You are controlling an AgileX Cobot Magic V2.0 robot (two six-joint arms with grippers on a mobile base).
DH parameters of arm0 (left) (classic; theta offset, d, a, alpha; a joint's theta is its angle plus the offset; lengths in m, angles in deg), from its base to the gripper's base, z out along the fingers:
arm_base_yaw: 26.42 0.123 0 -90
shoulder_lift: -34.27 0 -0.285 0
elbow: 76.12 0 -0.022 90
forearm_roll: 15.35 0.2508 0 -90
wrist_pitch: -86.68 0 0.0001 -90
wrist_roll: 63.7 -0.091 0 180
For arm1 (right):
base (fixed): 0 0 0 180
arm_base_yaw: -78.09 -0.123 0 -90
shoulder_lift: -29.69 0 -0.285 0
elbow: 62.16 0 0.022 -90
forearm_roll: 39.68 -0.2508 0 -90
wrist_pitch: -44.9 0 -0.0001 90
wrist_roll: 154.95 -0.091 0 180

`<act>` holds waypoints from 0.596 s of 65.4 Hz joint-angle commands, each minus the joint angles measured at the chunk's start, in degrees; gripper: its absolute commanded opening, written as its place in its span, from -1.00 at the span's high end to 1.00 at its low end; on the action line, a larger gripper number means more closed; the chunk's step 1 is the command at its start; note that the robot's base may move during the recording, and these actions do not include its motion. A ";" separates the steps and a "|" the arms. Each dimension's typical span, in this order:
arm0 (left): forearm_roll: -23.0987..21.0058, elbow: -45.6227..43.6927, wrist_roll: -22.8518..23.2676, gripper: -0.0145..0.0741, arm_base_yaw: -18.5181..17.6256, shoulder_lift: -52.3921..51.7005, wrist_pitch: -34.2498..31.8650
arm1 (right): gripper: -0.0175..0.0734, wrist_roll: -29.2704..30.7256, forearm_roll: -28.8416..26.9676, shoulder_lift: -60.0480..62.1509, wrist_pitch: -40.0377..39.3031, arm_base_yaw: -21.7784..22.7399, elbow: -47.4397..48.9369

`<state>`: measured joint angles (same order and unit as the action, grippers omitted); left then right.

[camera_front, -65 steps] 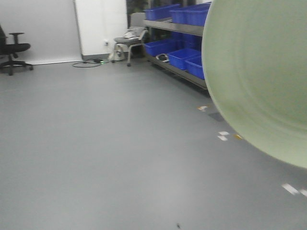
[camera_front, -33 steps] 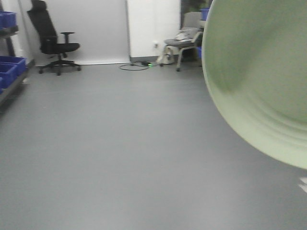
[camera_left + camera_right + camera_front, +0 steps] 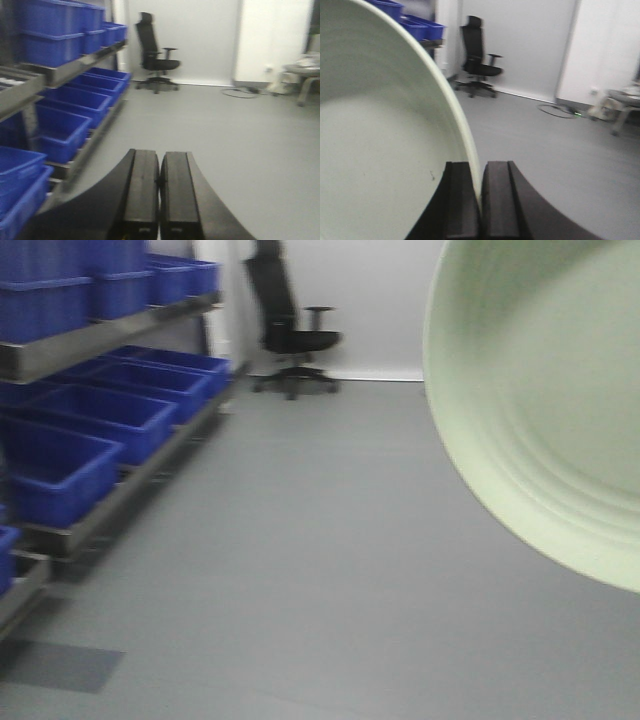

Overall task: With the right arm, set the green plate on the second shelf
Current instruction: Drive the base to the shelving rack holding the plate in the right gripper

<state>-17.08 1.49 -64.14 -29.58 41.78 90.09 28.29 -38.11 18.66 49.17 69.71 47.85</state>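
Note:
The pale green plate (image 3: 550, 390) fills the right side of the front view, held up on edge with its ringed inside facing the camera. In the right wrist view the green plate (image 3: 380, 135) covers the left half, and my right gripper (image 3: 481, 172) is shut on its rim, one finger on each face. My left gripper (image 3: 159, 162) is shut with nothing in it, hanging over bare floor. A metal shelf rack (image 3: 110, 330) with two visible levels stands at the left, also seen in the left wrist view (image 3: 65, 70).
Several blue bins (image 3: 90, 430) sit on the rack's levels. A black office chair (image 3: 290, 335) stands by the far white wall. Grey floor (image 3: 320, 570) stretches between rack and plate. A cable (image 3: 565, 111) and a grey chair (image 3: 305, 75) lie far right.
The view has swung left across the room: the office chair moved from left to centre, the blue-bin rack at the left came into view. The plate stays in the same spot.

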 commanded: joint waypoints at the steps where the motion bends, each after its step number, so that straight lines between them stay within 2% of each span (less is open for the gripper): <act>1: -0.53 2.40 0.44 0.38 -0.12 -0.84 -5.01 | 0.49 -0.16 -0.50 -0.71 -6.43 0.21 1.91; 39: -0.53 2.40 0.44 0.38 -0.01 -0.84 -5.01 | 0.49 -0.16 -0.50 -0.71 -6.43 0.21 1.91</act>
<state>-17.08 1.49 -64.14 -29.58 41.78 90.09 28.29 -38.11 18.66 49.17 69.71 47.85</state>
